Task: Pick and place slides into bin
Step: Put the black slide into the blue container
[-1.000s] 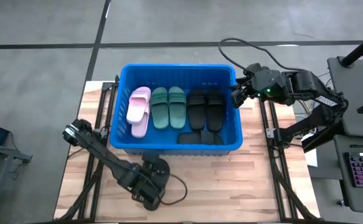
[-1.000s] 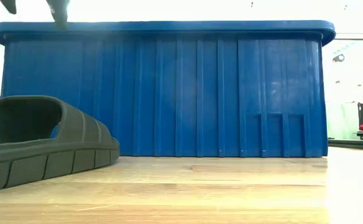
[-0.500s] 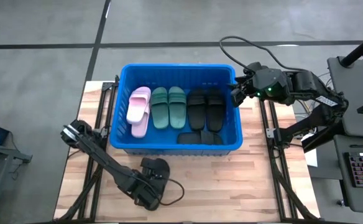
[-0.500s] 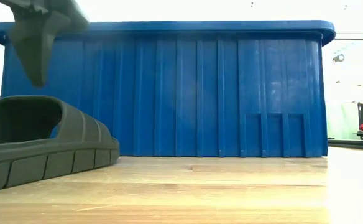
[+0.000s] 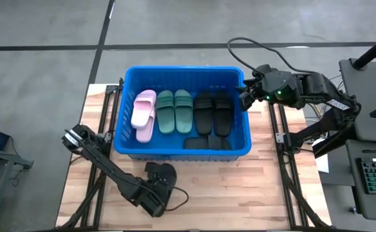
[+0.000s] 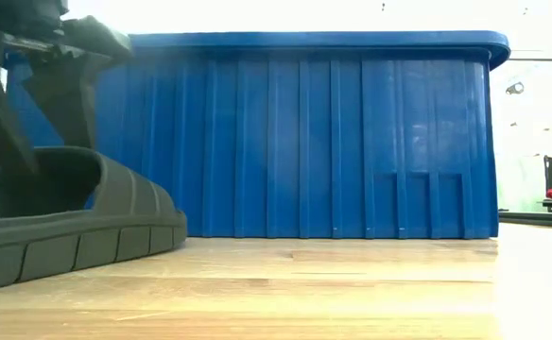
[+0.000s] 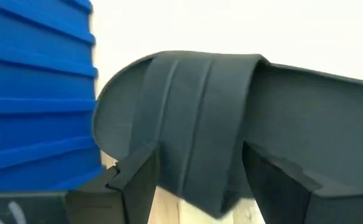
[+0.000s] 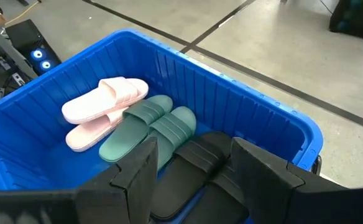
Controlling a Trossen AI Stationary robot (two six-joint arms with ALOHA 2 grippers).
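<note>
Low view: ribbed blue bin

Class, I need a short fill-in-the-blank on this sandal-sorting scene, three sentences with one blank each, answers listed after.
1. The one sandal not yet in the crate lies on the table and is ____ in colour.
2. The left pincer is down at that sandal, its open fingers on either side of the sandal's ____.
3. Inside the crate, the green pair lies between the black pair and the ____ pair.

Missing words: black; strap; pink
</note>
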